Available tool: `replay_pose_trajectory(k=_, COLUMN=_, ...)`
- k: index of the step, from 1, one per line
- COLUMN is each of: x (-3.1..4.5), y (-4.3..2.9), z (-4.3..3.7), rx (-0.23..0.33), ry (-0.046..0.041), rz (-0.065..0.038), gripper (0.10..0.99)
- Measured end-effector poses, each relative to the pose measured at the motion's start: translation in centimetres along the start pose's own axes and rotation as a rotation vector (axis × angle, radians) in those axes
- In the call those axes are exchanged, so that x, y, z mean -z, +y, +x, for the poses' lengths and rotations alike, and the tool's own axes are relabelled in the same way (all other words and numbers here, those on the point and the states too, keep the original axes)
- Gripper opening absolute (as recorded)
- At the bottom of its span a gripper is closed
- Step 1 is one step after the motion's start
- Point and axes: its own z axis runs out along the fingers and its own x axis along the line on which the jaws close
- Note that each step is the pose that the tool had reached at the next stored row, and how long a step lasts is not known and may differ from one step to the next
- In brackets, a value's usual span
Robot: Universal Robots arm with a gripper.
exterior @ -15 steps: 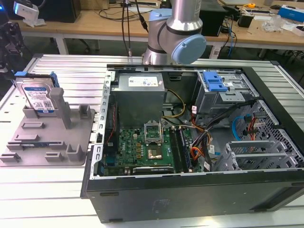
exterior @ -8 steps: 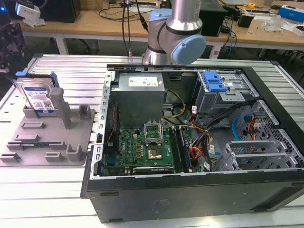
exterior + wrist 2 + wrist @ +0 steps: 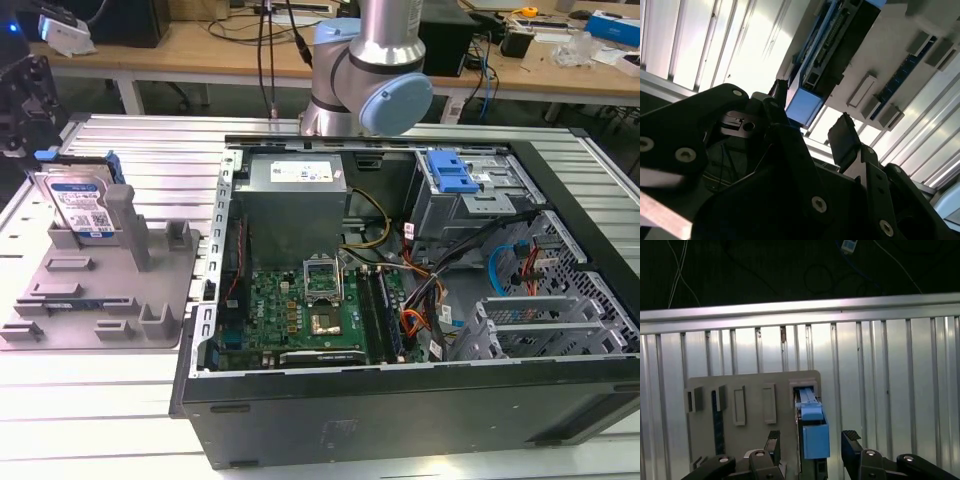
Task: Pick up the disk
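Disk [image 3: 82,205]: we see it standing on edge in a slot of the grey fixture tray [image 3: 60,320], with the blue-and-white label facing the exterior camera and blue rails down its sides
Disk place: the tray's far corner on the exterior view's left, just beside a tall grey post [image 3: 128,225]
Tray place: flat on the slotted aluminium table [image 3: 100,400], near the table edge on the exterior view's left and just beside the open computer case [image 3: 400,410]
Gripper [image 3: 811,439]: in both wrist views we see it [image 3: 810,115] hovering over the disk's top edge, lined up with it
Fingers [image 3: 850,437]: released and spread apart, one on each side of the disk's blue rail end [image 3: 814,432]; we see a gap on both sides, so no contact
Second wrist view: the disk's dark edge [image 3: 840,40] runs down to a blue tip that sits between the two finger pads [image 3: 842,135]
Arm [image 3: 375,60]: rises at the table's far edge, behind the case
Case contents: lid off; green motherboard [image 3: 310,310], grey power supply [image 3: 295,185], drive cage with blue latch [image 3: 452,175] on the far side
Task state: disk not lifted, seated in the tray
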Motion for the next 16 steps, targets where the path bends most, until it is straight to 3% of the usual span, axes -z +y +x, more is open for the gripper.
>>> replay_pose_trajectory(k=15, x=-1.51, y=0.02, z=-0.20, rx=0.000, ry=0.0002, rz=0.000, gripper=0.600)
replay_pose_trajectory(k=16, x=-1.71, y=0.02, z=-0.23, rx=0.000, ry=0.0002, rz=0.000, gripper=0.522)
